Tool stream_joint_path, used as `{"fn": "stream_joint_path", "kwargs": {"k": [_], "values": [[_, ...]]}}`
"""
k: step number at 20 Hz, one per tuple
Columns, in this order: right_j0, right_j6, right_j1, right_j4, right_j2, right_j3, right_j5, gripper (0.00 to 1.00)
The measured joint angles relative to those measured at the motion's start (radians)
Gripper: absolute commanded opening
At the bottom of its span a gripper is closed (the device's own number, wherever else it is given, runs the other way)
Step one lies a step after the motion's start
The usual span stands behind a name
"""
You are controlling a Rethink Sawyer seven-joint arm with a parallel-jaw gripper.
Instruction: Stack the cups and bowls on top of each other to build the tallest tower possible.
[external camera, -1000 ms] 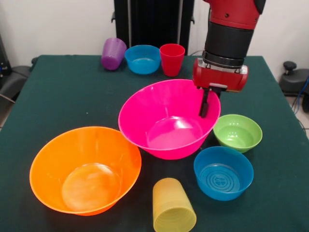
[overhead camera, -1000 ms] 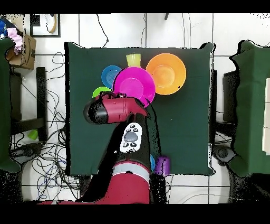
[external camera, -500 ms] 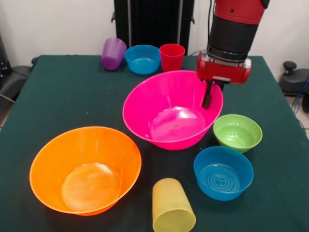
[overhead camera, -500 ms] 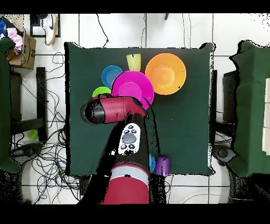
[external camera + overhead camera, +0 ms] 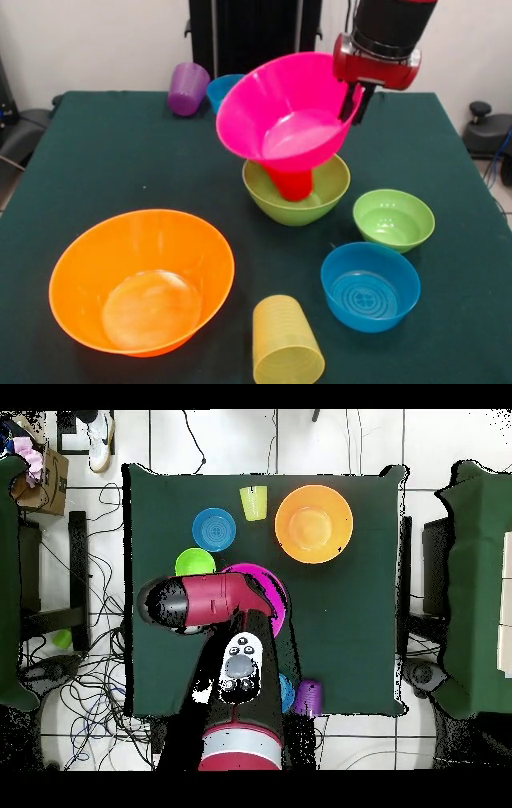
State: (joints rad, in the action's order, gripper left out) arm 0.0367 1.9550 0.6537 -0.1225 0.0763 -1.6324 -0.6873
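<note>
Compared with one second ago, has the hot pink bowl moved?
Yes. The hot pink bowl has gone up and toward the table's far side, held by the gripper, away from the orange bowl, which stayed.

Red arm [image 5: 210,600] over hot pink bowl [image 5: 272,589], orange bowl [image 5: 313,524] apart.

A green table [image 5: 120,152] amid floor cables [image 5: 95,644].

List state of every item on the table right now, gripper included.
gripper: shut on hot pink bowl rim
hot pink bowl: lifted, tilted
red cup: under pink bowl, inside medium green bowl
medium green bowl: upright on table
small green bowl: upright, empty
near blue bowl: upright, empty
orange bowl: upright, empty
yellow cup: on its side
purple cup: on its side
</note>
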Motion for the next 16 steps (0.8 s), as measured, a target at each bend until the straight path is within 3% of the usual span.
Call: {"fn": "stream_joint_path", "kwargs": {"k": [16], "values": [[0.053,0.0,-0.029,-0.018,-0.004,-0.03,0.004,0.0]]}}
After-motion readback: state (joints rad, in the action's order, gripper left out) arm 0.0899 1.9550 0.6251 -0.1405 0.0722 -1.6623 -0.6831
